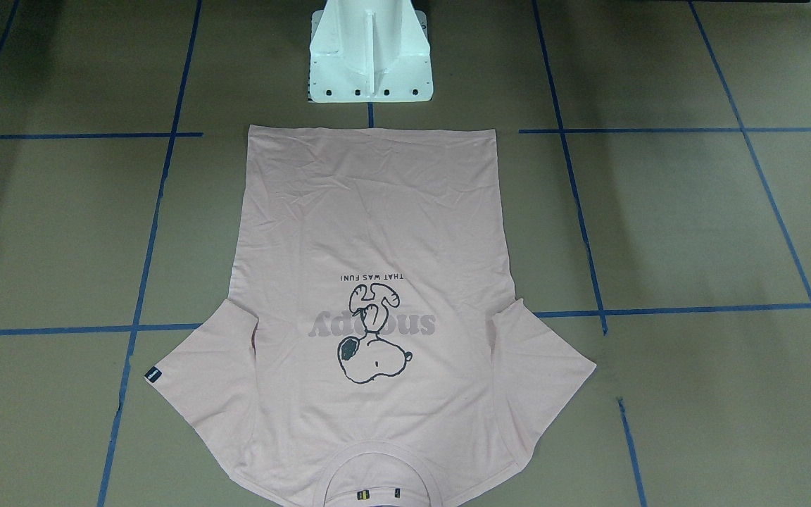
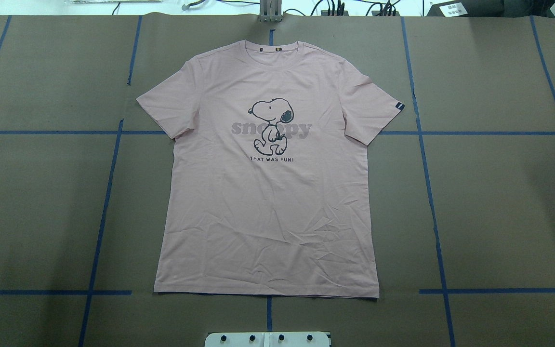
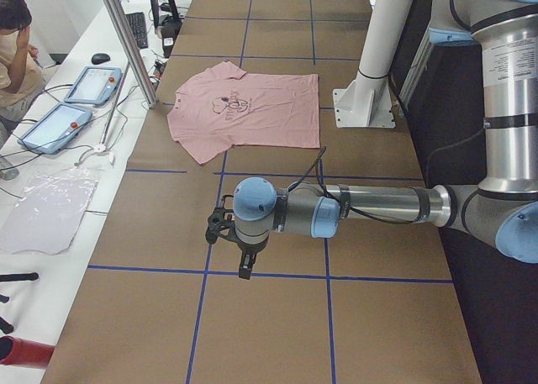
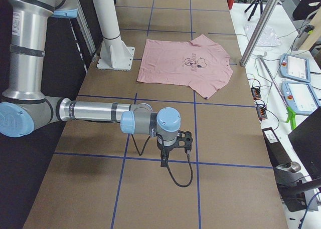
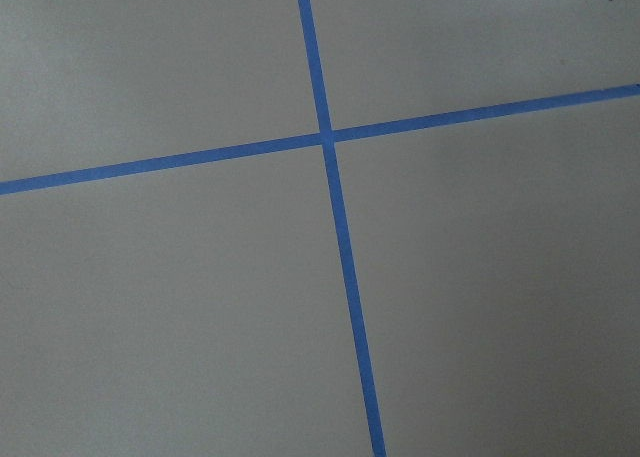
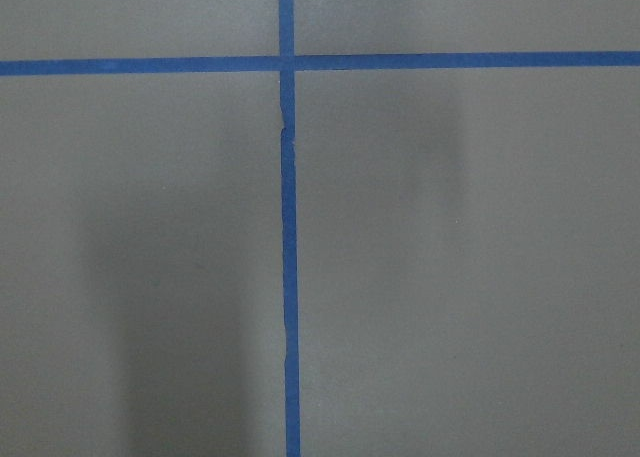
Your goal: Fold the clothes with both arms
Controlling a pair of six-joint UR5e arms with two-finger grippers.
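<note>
The pale pink T-shirt (image 2: 268,202) lies flat and spread out on the brown table, Snoopy print up, collar (image 2: 271,47) at the far edge from the robot. It also shows in the front-facing view (image 1: 377,232) and both side views (image 3: 252,107) (image 4: 185,63). The left gripper (image 3: 239,258) hangs low over bare table, well away from the shirt; I cannot tell whether it is open or shut. The right gripper (image 4: 168,156) hangs likewise at the other end of the table; I cannot tell its state. Both wrist views show only table and blue tape.
The white pedestal base (image 1: 370,56) stands just behind the shirt's hem. Blue tape lines (image 2: 431,193) grid the brown table. A metal post (image 3: 126,39) stands at the far table edge. A person (image 3: 13,48) and tablets (image 3: 88,86) are beyond it.
</note>
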